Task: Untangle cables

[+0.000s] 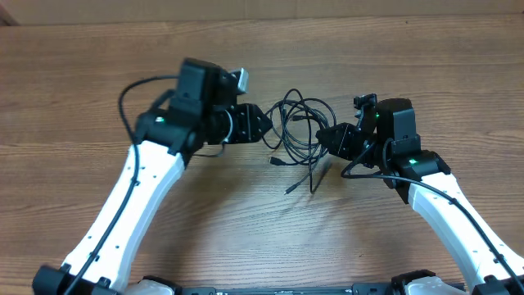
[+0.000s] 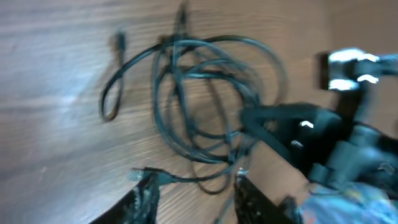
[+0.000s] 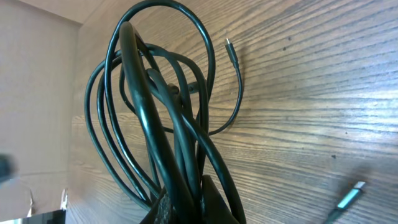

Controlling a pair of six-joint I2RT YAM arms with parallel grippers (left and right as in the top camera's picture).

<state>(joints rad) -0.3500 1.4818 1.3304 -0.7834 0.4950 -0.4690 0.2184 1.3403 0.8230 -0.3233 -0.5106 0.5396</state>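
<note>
Fingers [image 2: 144,200] of the left gripper [image 2: 194,186] sit apart with one strand running between them; right gripper [image 1: 331,137] is clamped on the tangle of thin black cables [image 1: 299,123], mid wooden table [image 1: 246,221] between both.

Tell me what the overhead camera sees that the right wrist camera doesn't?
Only overhead: the left arm and right arm, and the left gripper open beside the cables. Only right wrist: single loops up close. Both: those black cables, pinched in the shut right gripper, and the wooden table.
</note>
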